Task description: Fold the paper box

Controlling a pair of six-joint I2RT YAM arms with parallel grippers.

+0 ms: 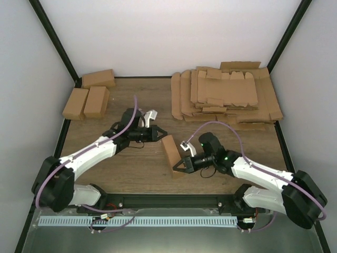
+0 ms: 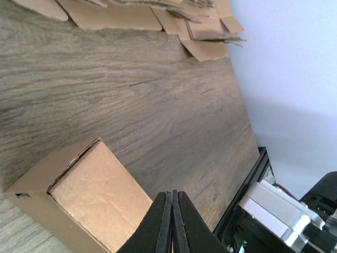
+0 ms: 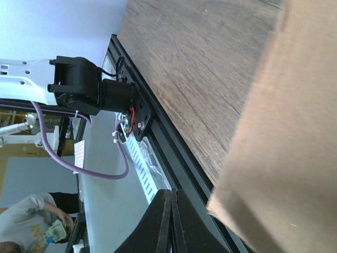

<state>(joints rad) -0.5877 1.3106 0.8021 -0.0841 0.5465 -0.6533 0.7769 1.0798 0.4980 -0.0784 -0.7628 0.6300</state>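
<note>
The paper box [image 1: 171,153] is folded into a small brown carton and stands on the table between the two arms. It shows in the left wrist view [image 2: 84,200] at lower left and fills the right side of the right wrist view [image 3: 295,147]. My left gripper [image 1: 164,130] is shut and empty, just above and left of the carton's far end. My right gripper [image 1: 175,169] is shut and empty at the carton's near right side. In the wrist views both pairs of jaws are pressed together, left [image 2: 172,194] and right [image 3: 172,192].
A big untidy stack of flat cardboard blanks [image 1: 226,97] lies at the back right. Three folded cartons [image 1: 90,95] sit at the back left. The black frame rail [image 1: 174,200] runs along the table's near edge.
</note>
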